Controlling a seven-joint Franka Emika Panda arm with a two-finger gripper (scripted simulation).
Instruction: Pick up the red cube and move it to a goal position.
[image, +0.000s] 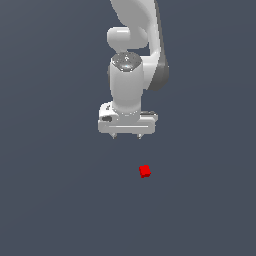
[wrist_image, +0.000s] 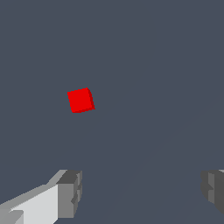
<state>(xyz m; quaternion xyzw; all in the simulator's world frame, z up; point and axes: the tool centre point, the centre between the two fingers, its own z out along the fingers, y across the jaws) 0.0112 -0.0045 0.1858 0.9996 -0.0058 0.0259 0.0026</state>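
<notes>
Plain slate-grey bench (image: 50, 200) fills both views, flat and featureless, with no goal marker that I can see. My white gripper (image: 127, 135) hangs above it, pointing straight down, and my 2 fingers (wrist_image: 70, 192) are spread wide with nothing between them; the wrist view shows 1 grey pad at each side and bare bench in the gap. The tiny bright red plain-faced cube (image: 145, 171) lies on the bench, apart from me: in the exterior view it sits below the gripper and a little toward that view's right, not under the gap between my fingers. In the wrist view the cube (wrist_image: 80, 100) appears slightly turned relative to my finger line. I judge it rigid, very light, and smooth-sided, so it should not deform but could slip or twist if pinched off-centre. The sound hold is on 2 opposite flat faces, pads squarely against them at mid-height, which calls for shifting over it, turning my wrist to match, and descending first.
</notes>
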